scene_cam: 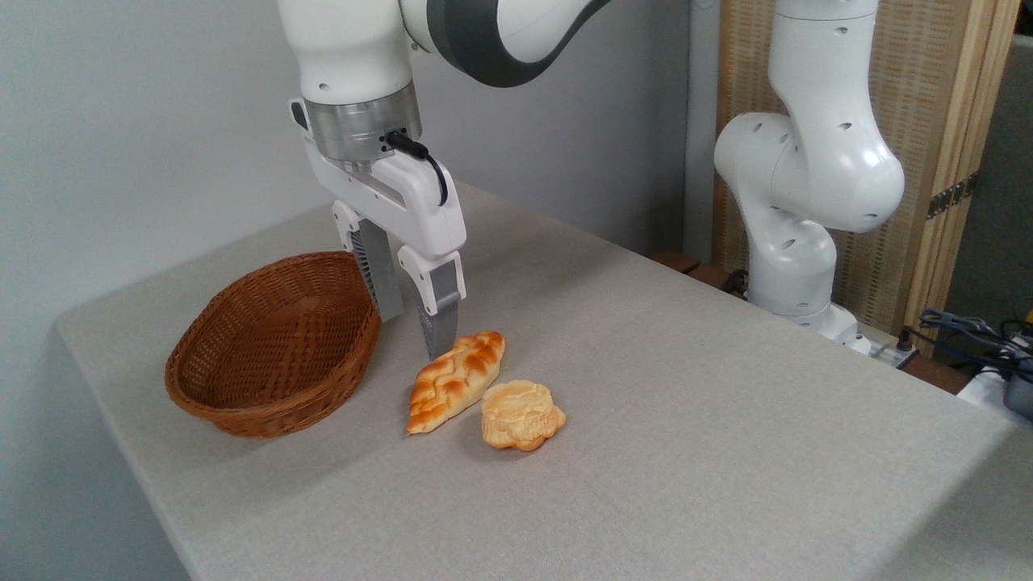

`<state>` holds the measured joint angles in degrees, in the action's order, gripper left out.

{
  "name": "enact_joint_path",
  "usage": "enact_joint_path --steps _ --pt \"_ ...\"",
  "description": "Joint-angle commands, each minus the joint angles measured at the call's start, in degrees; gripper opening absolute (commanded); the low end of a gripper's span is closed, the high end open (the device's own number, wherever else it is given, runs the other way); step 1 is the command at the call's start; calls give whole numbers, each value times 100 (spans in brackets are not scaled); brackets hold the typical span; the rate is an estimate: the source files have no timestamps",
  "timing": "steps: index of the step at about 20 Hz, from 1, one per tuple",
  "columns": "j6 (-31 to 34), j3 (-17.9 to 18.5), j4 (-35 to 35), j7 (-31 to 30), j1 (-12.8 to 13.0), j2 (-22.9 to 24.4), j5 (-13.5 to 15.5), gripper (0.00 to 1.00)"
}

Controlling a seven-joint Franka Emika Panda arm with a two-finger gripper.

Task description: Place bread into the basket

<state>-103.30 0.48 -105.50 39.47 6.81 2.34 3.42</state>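
The end effector (411, 327) hangs spread and empty at frame centre-left; the bread (521, 415) sits lower right, touching the braided loaf (456, 381). Best centre over the bun, clear of that loaf, before lowering.

A table (686, 420) covered with a light grey woven cloth fills most of the view, its near edge and left corner falling away in soft shadow. Behind it stands a plain pale grey wall (121, 121), evenly lit, without marks. At the right there is a folding screen (928, 97) with light wooden frames, woven panels and small metal hinges. Low at the far right lie some dark cables (968, 331), near a white object which is cut by the picture's edge
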Motion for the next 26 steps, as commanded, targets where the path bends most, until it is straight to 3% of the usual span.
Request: enact_joint_path --steps 1,26 --pt "353 22 109 -45 22 4 106 100" --pt "249 -110 13 69 48 -181 18 100"
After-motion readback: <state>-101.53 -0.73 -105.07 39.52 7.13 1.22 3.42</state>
